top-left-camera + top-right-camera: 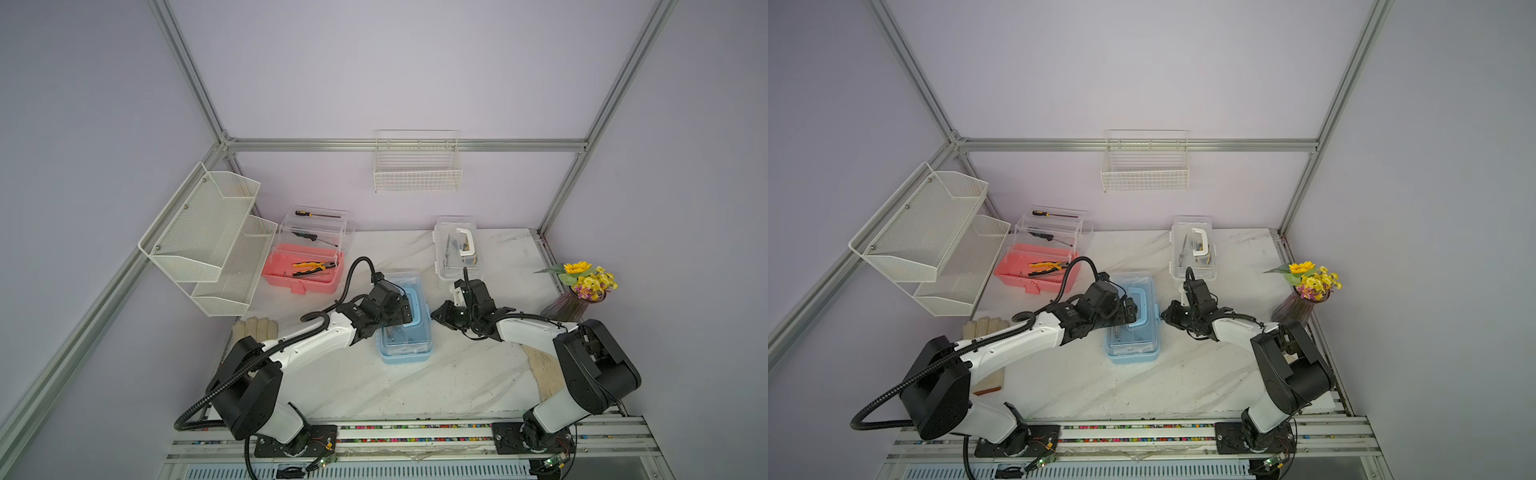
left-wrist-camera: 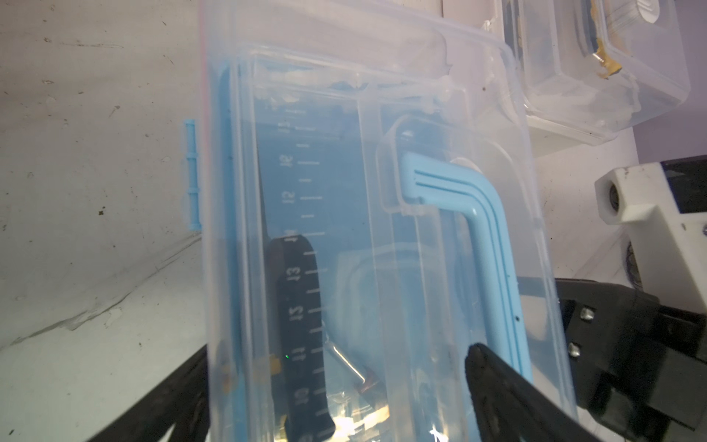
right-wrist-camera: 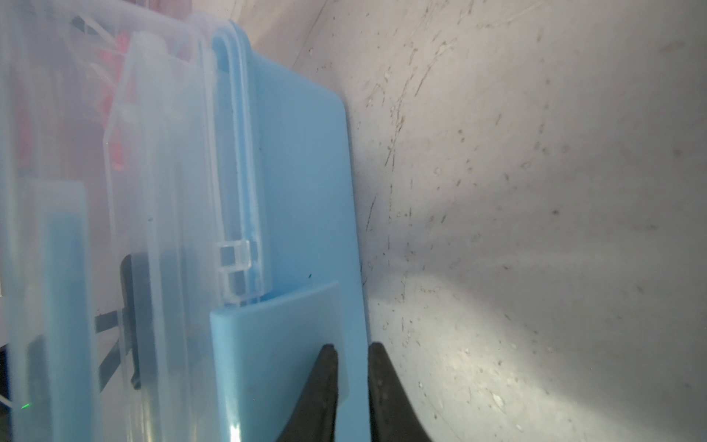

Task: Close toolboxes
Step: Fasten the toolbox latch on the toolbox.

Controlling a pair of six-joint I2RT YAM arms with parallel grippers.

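Blue toolbox lidded; pink toolbox open beyond.
Left gripper spread wide over lid; right gripper nearly closed at its latch.

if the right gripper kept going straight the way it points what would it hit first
Likely the latch on the blue box, right at the right gripper's fingers; whether they already touch is unclear.

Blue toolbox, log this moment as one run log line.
blue toolbox: lid down | left end effector: open, over lid | right end effector: shut, at side latch | pink toolbox: open
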